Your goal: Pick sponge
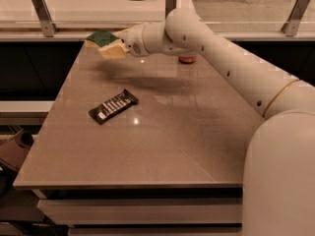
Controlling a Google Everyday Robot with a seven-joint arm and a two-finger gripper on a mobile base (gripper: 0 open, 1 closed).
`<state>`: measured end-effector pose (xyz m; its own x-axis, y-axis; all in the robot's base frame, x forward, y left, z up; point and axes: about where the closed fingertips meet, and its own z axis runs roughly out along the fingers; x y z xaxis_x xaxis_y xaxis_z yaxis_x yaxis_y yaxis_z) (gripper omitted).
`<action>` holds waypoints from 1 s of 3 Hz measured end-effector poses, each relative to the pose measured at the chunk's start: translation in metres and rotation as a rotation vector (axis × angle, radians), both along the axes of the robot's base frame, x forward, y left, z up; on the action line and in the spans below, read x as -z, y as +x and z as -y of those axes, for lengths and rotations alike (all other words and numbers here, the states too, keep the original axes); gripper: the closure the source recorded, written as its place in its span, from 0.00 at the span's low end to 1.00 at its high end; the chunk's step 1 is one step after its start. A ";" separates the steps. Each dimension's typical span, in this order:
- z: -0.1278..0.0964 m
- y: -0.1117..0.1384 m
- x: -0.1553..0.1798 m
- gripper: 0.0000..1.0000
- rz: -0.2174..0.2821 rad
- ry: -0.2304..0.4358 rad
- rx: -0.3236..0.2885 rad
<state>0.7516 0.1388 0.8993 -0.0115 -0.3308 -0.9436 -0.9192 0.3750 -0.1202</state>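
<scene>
The sponge (104, 42), pale yellow foam with a dark green top, hangs in the air above the table's far left corner. My gripper (119, 42) is at the end of the white arm that reaches in from the right. It is shut on the sponge's right end and holds it clear of the tabletop (162, 141). A shadow lies on the table under the sponge.
A black candy bar wrapper (113, 106) lies on the left middle of the table. A red can (188, 59) stands at the far edge, mostly behind my arm. A counter with metal posts (41, 14) runs behind the table.
</scene>
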 end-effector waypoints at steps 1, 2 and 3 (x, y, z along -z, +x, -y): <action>0.007 -0.001 -0.016 1.00 0.039 0.006 -0.003; 0.013 -0.003 -0.030 1.00 0.068 0.006 0.000; 0.018 -0.005 -0.045 1.00 0.103 0.011 0.003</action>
